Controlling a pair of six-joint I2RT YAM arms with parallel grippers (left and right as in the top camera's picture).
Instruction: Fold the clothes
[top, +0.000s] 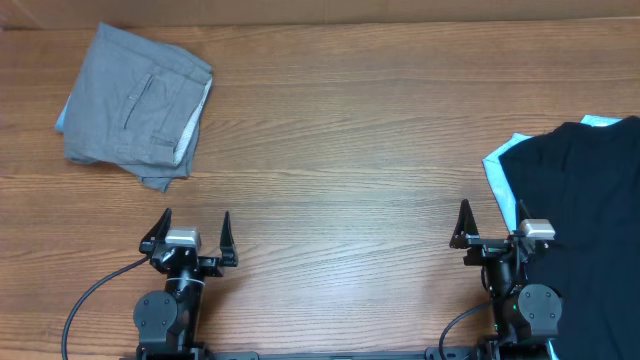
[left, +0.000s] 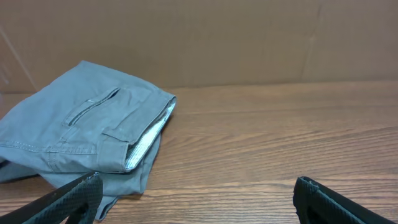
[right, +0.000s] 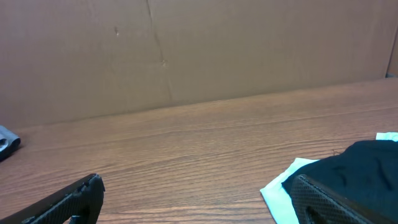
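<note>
L gripper (top: 196, 218) is wide open with nothing btwn the fingers. It sits at the near edge of the table (top: 350, 150), left of centre, fingers pointing away from the base. R gripper (top: 492, 212) is the same: jaws fully spread, holding nothing, near edge, right side. In each wrist view only the finger ends show, at the bottom corners.

Grey shorts (top: 135, 105):
- Far-left corner of the table, well apart from L gripper, ahead and slightly left of it.
- Folded into a rough square, skewed vs the table edge.
- Slit pocket faces up. Pale lining shows along the right-hand edge where the layers stack.
- Small flap of grey sticks out at the near corner.
- Flat on the wood, neither gripper touching.

Black garment (top: 585, 230):
- Right edge of the table, runs out of the overhead view at right and bottom.
- Loosely spread, not folded.
- Pale blue layer (top: 497, 170) peeks out under its left/far edge. Can't tell what it is.
- R gripper's right finger overlaps the black cloth's left edge in overhead and wrist views. Contact or not, can't tell.
- R gripper's left finger is over bare wood.

Cardboard wall (left: 249, 37) stands behind the far edge of the table. Cable (top: 85, 300) loops out from the L arm base.
</note>
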